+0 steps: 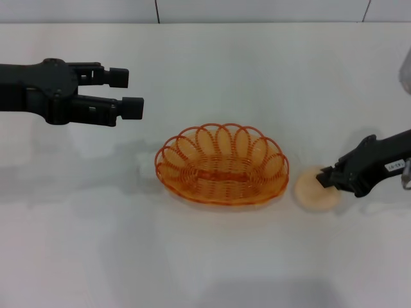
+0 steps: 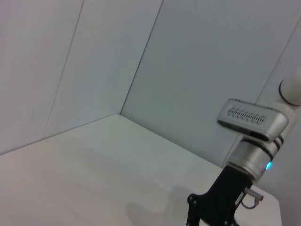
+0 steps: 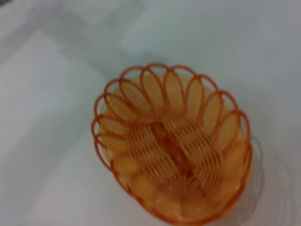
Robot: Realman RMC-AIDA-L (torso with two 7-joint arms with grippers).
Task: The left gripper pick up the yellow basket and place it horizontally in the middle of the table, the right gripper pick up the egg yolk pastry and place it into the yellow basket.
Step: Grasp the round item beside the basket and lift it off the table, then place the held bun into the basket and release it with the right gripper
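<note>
The yellow basket [image 1: 221,164] lies lengthwise across the middle of the white table [image 1: 205,256], upright and empty. It also fills the right wrist view [image 3: 174,146]. My left gripper [image 1: 127,93] is open and empty, held above the table, up and to the left of the basket. The egg yolk pastry [image 1: 313,191] is held in my right gripper, just right of the basket. My right gripper [image 1: 329,178] is at the pastry's right side, closed on its edge. The left wrist view shows the right arm [image 2: 251,155] far off.
The table's far edge meets a pale wall [image 1: 257,9]. Bare tabletop lies in front of the basket and to its left.
</note>
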